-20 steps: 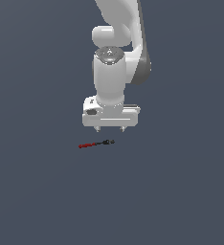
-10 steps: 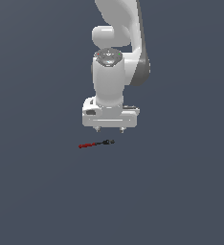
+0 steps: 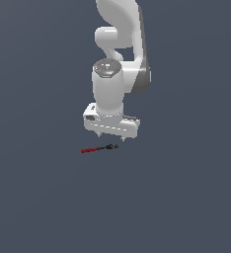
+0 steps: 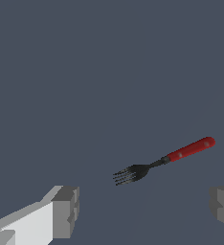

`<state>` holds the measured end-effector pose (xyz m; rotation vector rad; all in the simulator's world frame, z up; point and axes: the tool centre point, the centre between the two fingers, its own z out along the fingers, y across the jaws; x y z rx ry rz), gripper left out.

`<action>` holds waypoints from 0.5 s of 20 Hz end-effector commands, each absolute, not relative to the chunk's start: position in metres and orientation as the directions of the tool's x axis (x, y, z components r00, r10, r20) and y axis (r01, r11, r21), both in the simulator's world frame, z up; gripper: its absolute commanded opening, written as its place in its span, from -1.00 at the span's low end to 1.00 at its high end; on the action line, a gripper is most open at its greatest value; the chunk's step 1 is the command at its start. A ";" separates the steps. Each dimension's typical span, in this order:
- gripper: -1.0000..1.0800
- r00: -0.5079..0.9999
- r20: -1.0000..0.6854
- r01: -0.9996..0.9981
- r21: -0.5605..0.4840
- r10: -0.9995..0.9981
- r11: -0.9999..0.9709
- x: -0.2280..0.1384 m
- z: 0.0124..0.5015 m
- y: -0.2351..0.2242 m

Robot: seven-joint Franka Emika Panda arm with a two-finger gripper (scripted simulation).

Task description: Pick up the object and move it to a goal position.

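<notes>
The object is a small fork with a red handle and black tines [image 3: 99,148]. It lies flat on the dark grey floor, red end toward the exterior view's left. In the wrist view the fork [image 4: 164,160] shows clearly, tines toward one finger, handle toward the other. My gripper [image 3: 111,136] hangs above and slightly behind the fork's black end, pointing down. It is open and empty. Both fingertips [image 4: 66,210] stand wide apart in the wrist view, with the fork lying beyond the gap between them.
The white arm [image 3: 118,59] rises behind the gripper. The floor [image 3: 48,197] is a plain dark grey surface with nothing else on it.
The gripper has shifted slightly toward the exterior view's left and a little lower. The fork has not moved.
</notes>
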<state>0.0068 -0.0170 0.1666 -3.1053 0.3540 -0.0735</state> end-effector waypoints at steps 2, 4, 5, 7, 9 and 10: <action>0.92 0.944 0.036 -0.326 -0.027 -0.327 -0.945 0.005 0.156 -0.022; 0.92 0.922 0.030 -0.386 -0.030 -0.387 -0.922 0.004 0.149 -0.025; 0.92 0.909 0.027 -0.415 -0.031 -0.416 -0.909 0.003 0.146 -0.026; 0.92 0.880 0.022 -0.473 -0.032 -0.474 -0.880 0.002 0.139 -0.030; 0.92 0.848 0.016 -0.529 -0.033 -0.529 -0.848 0.000 0.133 -0.033; 0.92 0.831 0.014 -0.556 -0.033 -0.556 -0.831 0.000 0.130 -0.034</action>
